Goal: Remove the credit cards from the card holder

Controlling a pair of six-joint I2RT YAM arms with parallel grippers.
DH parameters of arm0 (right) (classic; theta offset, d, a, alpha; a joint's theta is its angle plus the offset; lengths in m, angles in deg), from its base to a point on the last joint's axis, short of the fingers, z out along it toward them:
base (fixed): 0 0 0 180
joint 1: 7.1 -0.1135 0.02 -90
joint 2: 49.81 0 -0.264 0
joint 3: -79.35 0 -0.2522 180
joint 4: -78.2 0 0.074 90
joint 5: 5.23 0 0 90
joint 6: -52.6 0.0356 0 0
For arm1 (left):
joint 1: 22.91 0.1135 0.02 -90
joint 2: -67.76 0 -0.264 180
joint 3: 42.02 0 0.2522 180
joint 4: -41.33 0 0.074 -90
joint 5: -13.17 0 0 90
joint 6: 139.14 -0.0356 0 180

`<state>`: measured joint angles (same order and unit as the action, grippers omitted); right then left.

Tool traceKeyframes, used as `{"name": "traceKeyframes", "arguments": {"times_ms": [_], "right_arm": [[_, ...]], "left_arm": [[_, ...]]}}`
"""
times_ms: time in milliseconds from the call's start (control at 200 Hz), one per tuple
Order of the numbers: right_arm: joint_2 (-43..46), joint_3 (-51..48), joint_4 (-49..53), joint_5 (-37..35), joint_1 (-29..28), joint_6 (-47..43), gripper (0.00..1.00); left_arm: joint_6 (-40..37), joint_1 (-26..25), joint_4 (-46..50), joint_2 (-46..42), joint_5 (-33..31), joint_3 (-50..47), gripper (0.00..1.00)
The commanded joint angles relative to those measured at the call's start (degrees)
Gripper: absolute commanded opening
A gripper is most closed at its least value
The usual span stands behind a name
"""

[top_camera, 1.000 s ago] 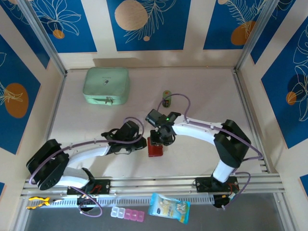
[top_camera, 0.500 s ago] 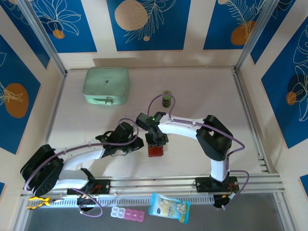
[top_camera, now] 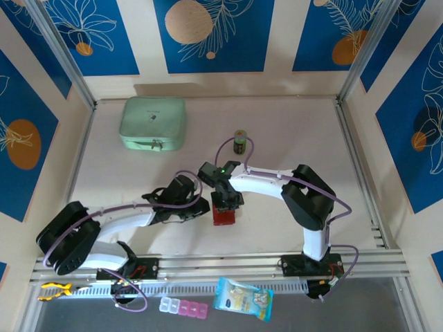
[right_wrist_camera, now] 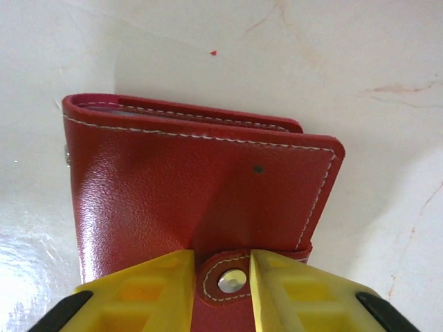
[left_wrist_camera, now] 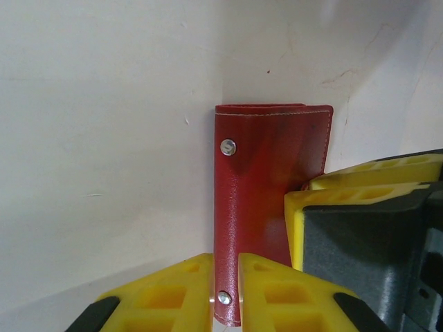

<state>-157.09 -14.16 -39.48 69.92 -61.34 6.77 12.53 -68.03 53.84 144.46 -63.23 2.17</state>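
Note:
The dark-red card holder (top_camera: 223, 216) lies closed on the table's near middle, between both grippers. My left gripper (top_camera: 205, 207) comes in from the left. In the left wrist view it (left_wrist_camera: 225, 294) is slightly open over the holder's (left_wrist_camera: 266, 173) smooth edge, by a rivet. My right gripper (top_camera: 228, 201) reaches it from behind. In the right wrist view it (right_wrist_camera: 223, 287) is partly open around the snap tab (right_wrist_camera: 232, 280) of the holder (right_wrist_camera: 187, 187). The right gripper's yellow fingers (left_wrist_camera: 360, 197) rest against the cover in the left wrist view. The credit cards are hidden inside.
A mint-green zip case (top_camera: 153, 123) sits at the back left and a small green-capped cylinder (top_camera: 239, 140) behind the right gripper. Off the front rail (top_camera: 221, 263) lie a blue packet (top_camera: 243, 299), a pill box (top_camera: 183, 307) and a yellow item (top_camera: 55, 290).
The right arm folded its elbow leftward and its gripper moved slightly down and settled on the holder. The left arm barely moved. The holder stayed in place.

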Motion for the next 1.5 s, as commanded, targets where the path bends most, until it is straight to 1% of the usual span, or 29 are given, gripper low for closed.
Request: {"name": "traceKeyframes", "arguments": {"times_ms": [0,150,470,505,760,915,1040,1240,1490], "right_arm": [[0.61,-3.66,-3.01,3.77,0.92,1.08,0.26],[2.97,-6.98,-7.00,6.85,2.41,1.61,0.23],[8.17,-15.41,-16.14,14.06,6.11,3.57,0.20],[8.70,-16.20,-16.95,14.76,6.48,3.73,0.18],[11.82,-21.32,-22.36,19.12,9.40,4.53,0.17],[13.43,-23.67,-23.99,20.10,10.75,4.87,0.17],[15.02,-26.49,-26.77,22.58,12.70,5.14,0.16],[17.38,-29.47,-27.61,23.46,15.41,4.45,0.16],[19.72,-33.31,-29.48,25.21,18.49,3.94,0.15]], "left_arm": [[1.21,0.20,-2.06,1.49,1.94,1.86,0.16],[1.72,-0.48,-3.25,3.61,2.86,3.19,0.16],[3.19,-2.84,-5.55,8.07,3.35,5.90,0.15],[3.27,-3.07,-5.66,8.45,3.27,6.10,0.15],[3.87,-3.84,-3.85,11.87,1.72,6.20,0.14],[5.28,-3.90,-4.92,13.08,0.98,3.84,0.14],[6.21,-3.88,-6.15,14.61,0.63,2.27,0.14],[7.67,-3.73,-8.18,15.70,0.63,0.32,0.14],[7.68,-3.67,-6.84,15.47,0.29,0.52,0.15]]}}
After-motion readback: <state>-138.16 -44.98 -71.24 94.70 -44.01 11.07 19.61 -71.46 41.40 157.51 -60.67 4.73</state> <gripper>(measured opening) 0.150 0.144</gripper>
